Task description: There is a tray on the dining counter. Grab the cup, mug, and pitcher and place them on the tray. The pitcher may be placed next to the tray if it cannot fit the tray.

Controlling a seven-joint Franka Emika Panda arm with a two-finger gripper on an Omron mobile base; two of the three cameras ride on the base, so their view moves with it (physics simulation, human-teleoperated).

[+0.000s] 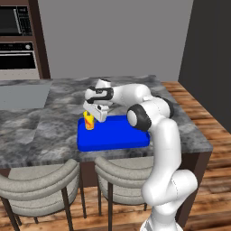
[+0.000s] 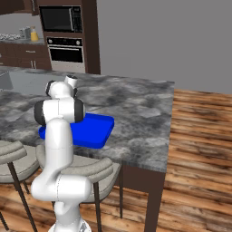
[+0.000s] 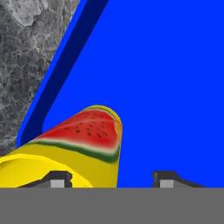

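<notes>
Yellow cup (image 1: 89, 121), left base view: it stands upright on the blue tray (image 1: 117, 137), in the tray's corner toward 10 o'clock, close to the rim. The tool (image 1: 93, 113) is tilted at its top, with the cup off to the left, against the left fingertip. Cup's long axis runs vertical. The tray lies on the grey marbled surface (image 1: 54, 122) near its front edge, above two stools (image 1: 40, 180).

Right base view: the arm's own elbow covers the cup and the hand. What shows is the tray (image 2: 97, 131) on the surface (image 2: 136, 118), with its 3 o'clock end bare. No mug or pitcher can be made out on the tray here.

Hand view: the cup (image 3: 87, 144), with a watermelon-slice print, fills the lower left and reaches down to the tray floor (image 3: 175, 87), near the rim (image 3: 65, 74) at 10 o'clock. The tool (image 3: 111, 178) has its fingertips standing apart; the left tip sits against the cup wall, while the right tip is clear of it with blue showing between. Judgement: the cup looks released, so a straight lift along the cup's axis should clear it without tipping.
</notes>
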